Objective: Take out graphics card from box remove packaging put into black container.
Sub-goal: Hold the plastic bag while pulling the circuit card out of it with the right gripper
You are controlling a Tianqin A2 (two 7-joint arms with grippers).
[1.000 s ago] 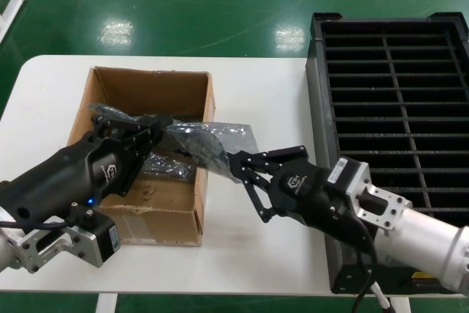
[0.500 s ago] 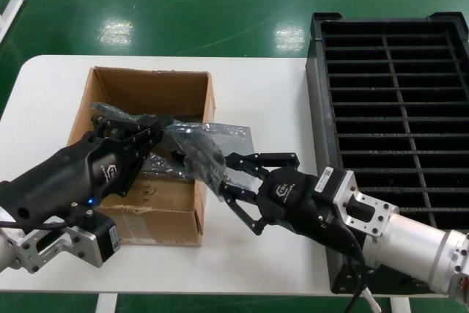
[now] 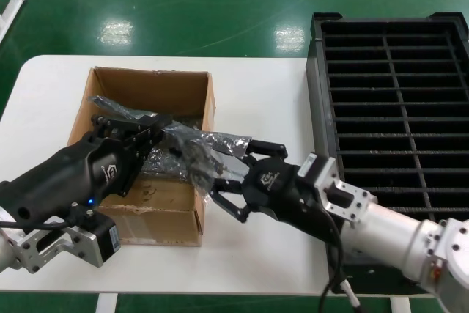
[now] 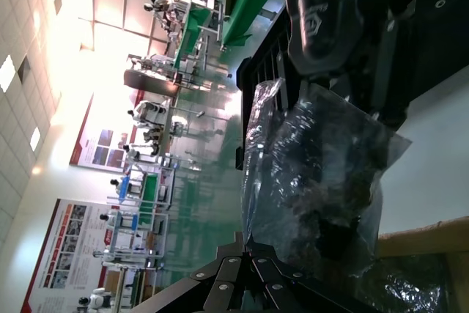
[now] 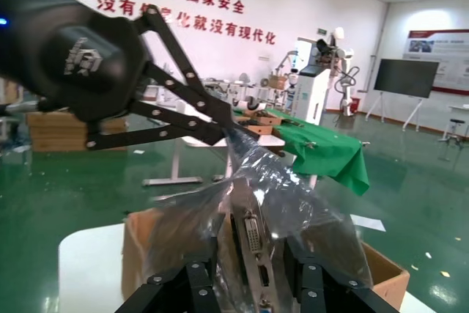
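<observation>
My left gripper [image 3: 156, 127] is shut on one edge of the packaging [image 3: 209, 144], a crinkly grey bag, and holds it up over the right wall of the cardboard box [image 3: 146, 89]. The pinch also shows in the left wrist view [image 4: 250, 240], with the bag [image 4: 315, 174] hanging from it. The graphics card sits inside the bag; its silver end bracket [image 5: 254, 238] with connectors shows through the plastic. My right gripper [image 3: 220, 179] is open, with its fingers [image 5: 196, 278] on either side of the bag's free end and the bracket. The black container [image 3: 396, 108] lies to the right.
The white table [image 3: 264, 93] carries the box at the left and the slotted tray at the right, with bare table between them. More crinkled plastic [image 3: 172, 170] lies inside the box. Green floor lies beyond the table.
My right gripper has moved left towards the box and now straddles the bag's free end. My left gripper has kept hold of the bag and stayed in place.
</observation>
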